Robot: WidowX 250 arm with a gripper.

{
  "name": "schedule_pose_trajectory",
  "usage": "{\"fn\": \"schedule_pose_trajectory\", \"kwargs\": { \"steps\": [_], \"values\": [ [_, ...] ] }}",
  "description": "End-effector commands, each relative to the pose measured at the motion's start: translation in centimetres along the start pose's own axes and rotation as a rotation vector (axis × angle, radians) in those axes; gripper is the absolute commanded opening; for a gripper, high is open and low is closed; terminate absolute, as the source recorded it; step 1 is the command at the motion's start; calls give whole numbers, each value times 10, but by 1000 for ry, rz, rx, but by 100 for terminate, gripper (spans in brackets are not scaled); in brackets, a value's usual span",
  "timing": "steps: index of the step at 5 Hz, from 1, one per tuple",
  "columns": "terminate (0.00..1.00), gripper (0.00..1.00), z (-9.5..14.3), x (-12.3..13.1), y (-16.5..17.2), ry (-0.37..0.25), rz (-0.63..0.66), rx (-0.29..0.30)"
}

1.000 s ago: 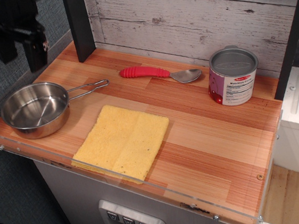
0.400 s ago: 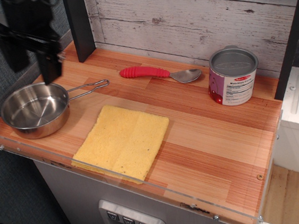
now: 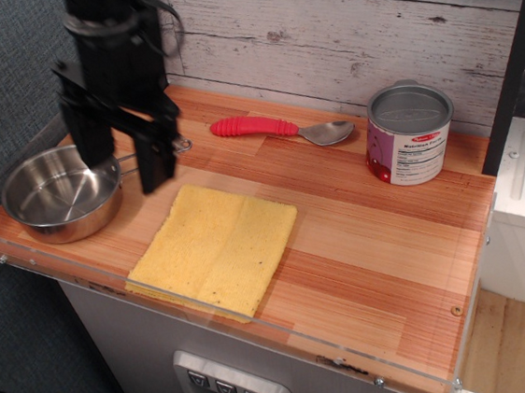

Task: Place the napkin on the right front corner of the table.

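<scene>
The yellow napkin (image 3: 215, 248) lies flat near the front edge of the wooden table (image 3: 380, 240), left of the middle, with a crease down its middle. My black gripper (image 3: 126, 164) hangs open and empty above the table, just behind and left of the napkin, over the pan's handle. Its two fingers (image 3: 155, 161) point down and stand apart. The right front corner of the table (image 3: 417, 330) is bare wood.
A steel pan (image 3: 58, 192) sits at the left front. A red-handled spoon (image 3: 279, 128) lies at the back middle. A tin can (image 3: 408, 132) stands at the back right. A clear acrylic rim (image 3: 258, 333) runs along the front edge. A wooden wall stands behind.
My gripper has moved right and down from the far left back corner, past the pan, to a spot just behind the napkin's left corner. Nothing on the table has moved.
</scene>
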State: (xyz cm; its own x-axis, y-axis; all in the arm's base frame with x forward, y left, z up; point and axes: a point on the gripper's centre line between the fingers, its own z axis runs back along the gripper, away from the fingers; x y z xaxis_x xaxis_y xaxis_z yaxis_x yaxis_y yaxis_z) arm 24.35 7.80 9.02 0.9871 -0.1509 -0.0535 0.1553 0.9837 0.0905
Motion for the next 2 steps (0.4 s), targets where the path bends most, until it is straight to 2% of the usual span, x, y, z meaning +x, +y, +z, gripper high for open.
{"fn": "schedule_pose_trajectory", "kwargs": {
  "steps": [1,2],
  "values": [
    [0,0,-18,10,-17,-42,43,-16],
    [0,0,-37,18,-20,-33,55,-13]
  ]
}}
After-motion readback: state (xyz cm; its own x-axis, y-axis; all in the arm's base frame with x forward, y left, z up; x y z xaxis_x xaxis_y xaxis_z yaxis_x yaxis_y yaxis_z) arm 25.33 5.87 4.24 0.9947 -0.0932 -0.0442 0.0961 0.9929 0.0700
